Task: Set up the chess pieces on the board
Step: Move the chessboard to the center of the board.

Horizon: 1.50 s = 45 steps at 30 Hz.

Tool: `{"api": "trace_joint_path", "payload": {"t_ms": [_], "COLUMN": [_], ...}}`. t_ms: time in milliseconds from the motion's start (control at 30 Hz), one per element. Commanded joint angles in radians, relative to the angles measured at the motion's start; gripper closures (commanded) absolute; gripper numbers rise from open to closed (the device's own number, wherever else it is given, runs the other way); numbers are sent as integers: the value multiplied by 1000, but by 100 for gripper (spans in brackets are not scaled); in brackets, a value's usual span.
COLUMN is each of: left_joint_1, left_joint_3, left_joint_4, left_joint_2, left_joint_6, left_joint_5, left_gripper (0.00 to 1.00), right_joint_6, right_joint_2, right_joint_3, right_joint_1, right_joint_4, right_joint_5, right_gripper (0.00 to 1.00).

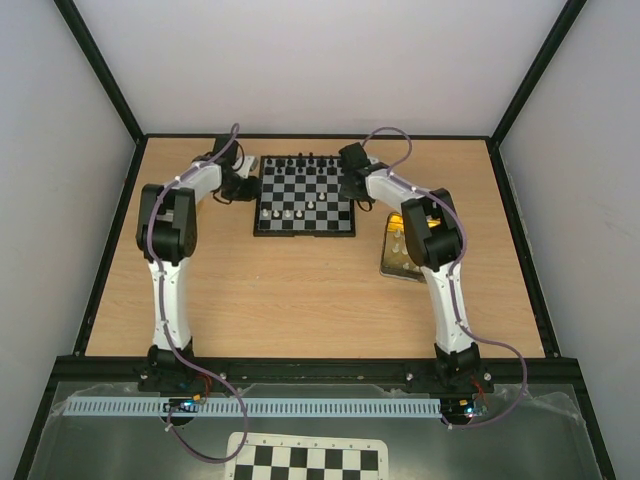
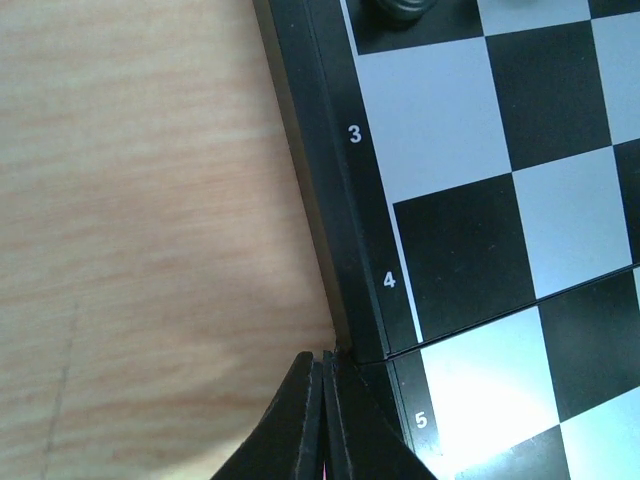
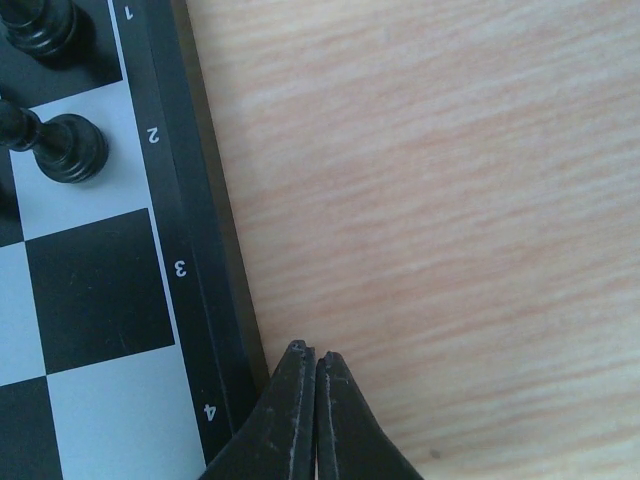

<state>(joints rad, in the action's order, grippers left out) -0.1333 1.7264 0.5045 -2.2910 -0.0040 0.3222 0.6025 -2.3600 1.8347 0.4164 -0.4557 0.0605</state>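
Left gripper (image 2: pixel 321 356) has its jaws pressed together with nothing between them. Its tips are just at the outer edge of the chessboard (image 2: pixel 335 230) frame, by the fold seam between the printed 4 and 5, and a 3 is printed farther along the same frame. Right gripper (image 3: pixel 313 349) is likewise pinched closed and empty, over bare wooden table (image 3: pixel 450 200) just beside the opposite frame, where the white numerals 1, 2, 3 and 4 can be read.

Nearest in the overhead view, an unframed black-and-white checker sheet (image 1: pixel 305 462) lies on the near side of the arm bases, cut off by the bottom edge. Farther in, to the right of the board, a shiny gold tin tray (image 1: pixel 398 272) sits on the table. The right arm (image 1: pixel 435 240) covers part of it, and the few pale pieces (image 1: pixel 398 243) inside are too small to name or count.

The chessboard lies at the far middle of the table, between the two grippers. White chessmen (image 1: pixel 288 213) stand in its second-nearest row, about four side by side toward the left, with a couple more farther in; their types cannot be made out. Black chessmen (image 3: pixel 68 148) fill the far rows. The right wrist view shows two close up, one cut off by the top edge, and the left wrist view catches only the base of another
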Motion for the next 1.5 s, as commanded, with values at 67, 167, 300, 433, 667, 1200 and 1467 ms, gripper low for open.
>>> {"api": "trace_joint_path", "payload": {"t_ms": [67, 167, 300, 433, 667, 1200, 1467], "left_joint_1": [-63, -64, -64, -66, -75, -119, -136], "left_joint_3": [-159, -219, -287, -345, -435, -599, -676], "left_joint_4": [134, 132, 137, 153, 187, 255, 276], "left_joint_2": [0, 30, 68, 106, 183, 318, 369], "left_joint_6": [33, 47, 70, 88, 129, 201, 227], "left_joint_5": [164, 170, 170, 182, 193, 253, 243], "left_gripper": [98, 98, 98, 98, 98, 98, 98], "right_joint_6": [62, 77, 87, 99, 107, 149, 196], "right_joint_2": [15, 53, 99, 154, 254, 460, 558], "right_joint_3": [-187, -259, -342, -420, -544, -779, -882], "right_joint_1": [139, 149, 167, 180, 202, 280, 332], "right_joint_4": [-4, 29, 59, 83, 104, 117, 127], "right_joint_5": [-213, -217, -215, -216, -218, -216, -215], "right_gripper": [98, 98, 98, 98, 98, 98, 98]}}
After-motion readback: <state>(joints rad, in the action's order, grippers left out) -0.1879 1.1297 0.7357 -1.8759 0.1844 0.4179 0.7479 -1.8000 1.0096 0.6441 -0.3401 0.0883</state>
